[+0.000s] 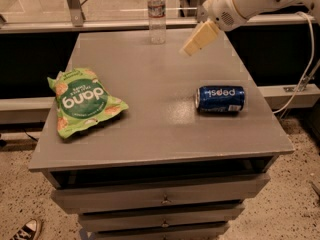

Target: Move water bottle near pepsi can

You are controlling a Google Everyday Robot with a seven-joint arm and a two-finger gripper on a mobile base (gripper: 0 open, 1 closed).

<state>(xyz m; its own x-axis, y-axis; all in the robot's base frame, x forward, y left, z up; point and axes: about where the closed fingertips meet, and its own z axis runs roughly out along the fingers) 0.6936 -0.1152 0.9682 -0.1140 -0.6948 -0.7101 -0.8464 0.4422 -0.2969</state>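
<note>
End effector (199, 38) hovers right of upright bottle (156, 16), open or closed unclear, probably staged for grasp; can (220, 98) lies well apart.

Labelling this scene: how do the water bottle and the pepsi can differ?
The water bottle stands upright at the far edge; the pepsi can lies on its side. The bottle is clear, the can blue. Both rest on the table; the gripper hovers above, between them.
</note>
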